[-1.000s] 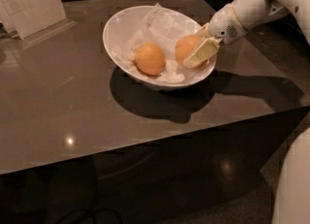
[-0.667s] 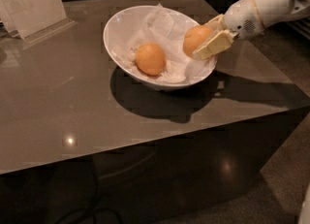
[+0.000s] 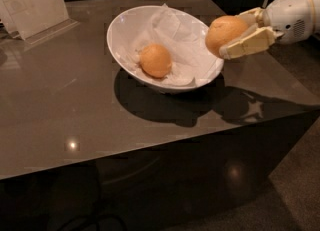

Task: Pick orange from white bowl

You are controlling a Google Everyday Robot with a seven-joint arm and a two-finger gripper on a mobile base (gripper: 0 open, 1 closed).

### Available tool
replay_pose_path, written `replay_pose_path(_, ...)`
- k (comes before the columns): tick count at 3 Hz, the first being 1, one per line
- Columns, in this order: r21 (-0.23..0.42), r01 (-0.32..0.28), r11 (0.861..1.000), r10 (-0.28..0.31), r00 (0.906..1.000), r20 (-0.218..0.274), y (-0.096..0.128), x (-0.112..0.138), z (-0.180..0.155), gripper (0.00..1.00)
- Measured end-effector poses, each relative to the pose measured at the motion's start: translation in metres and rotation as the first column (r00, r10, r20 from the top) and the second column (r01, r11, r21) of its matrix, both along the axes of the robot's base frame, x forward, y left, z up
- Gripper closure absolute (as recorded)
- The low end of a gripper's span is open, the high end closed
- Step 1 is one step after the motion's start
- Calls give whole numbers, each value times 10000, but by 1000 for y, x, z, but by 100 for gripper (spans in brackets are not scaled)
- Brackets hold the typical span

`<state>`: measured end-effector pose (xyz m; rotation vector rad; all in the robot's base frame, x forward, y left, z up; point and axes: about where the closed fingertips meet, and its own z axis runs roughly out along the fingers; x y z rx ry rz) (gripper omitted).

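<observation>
My gripper (image 3: 235, 34) is at the right, just past the right rim of the white bowl (image 3: 125, 60), and is shut on an orange (image 3: 223, 32). It holds the orange in the air above the table, higher than the bowl's rim. A second orange (image 3: 155, 60) lies inside the bowl on crumpled white paper (image 3: 180, 40). The bowl stands tilted on the dark glossy table (image 3: 75, 115).
A clear stand with a white card (image 3: 32, 2) stands at the table's far left corner. The table's front edge runs across the lower part of the view, and its right edge lies under my arm (image 3: 292, 15).
The gripper has lifted the orange out of the bowl's right side and moved it up and to the right, clear of the rim. The other orange has not moved.
</observation>
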<state>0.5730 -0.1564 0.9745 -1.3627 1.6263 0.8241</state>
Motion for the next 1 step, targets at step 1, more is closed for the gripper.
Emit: replay_pose_path(1, 132, 64, 9999, -64, 10000, 15, -4, -4, 3, 100)
